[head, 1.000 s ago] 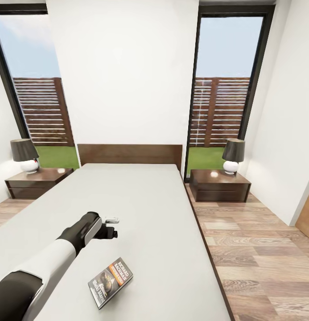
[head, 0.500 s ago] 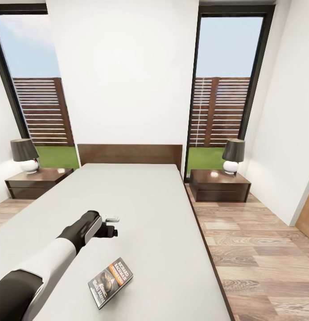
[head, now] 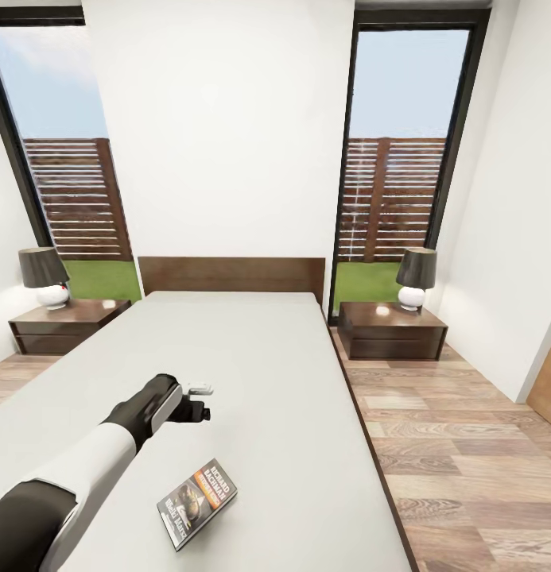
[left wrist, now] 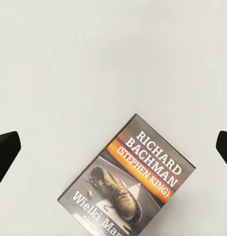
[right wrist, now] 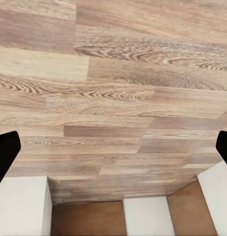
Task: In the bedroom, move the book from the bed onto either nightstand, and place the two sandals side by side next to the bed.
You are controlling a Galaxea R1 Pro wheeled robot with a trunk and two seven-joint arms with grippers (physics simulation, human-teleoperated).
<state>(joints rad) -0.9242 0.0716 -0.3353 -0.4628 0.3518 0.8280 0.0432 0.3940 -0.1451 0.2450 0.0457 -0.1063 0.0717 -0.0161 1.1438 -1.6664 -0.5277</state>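
Our left gripper (head: 197, 403), fingers spread wide, hangs over the bed (head: 267, 357), just beyond the Bachman paperback (head: 196, 502).

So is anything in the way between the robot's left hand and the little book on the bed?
Nothing visible: only bare light-grey mattress lies between the open left gripper and the small orange-banded paperback book.

Two dark-shaded lamps (head: 43, 276) (head: 416, 277) (white bases); wooden door (head: 547, 389) at right edge.
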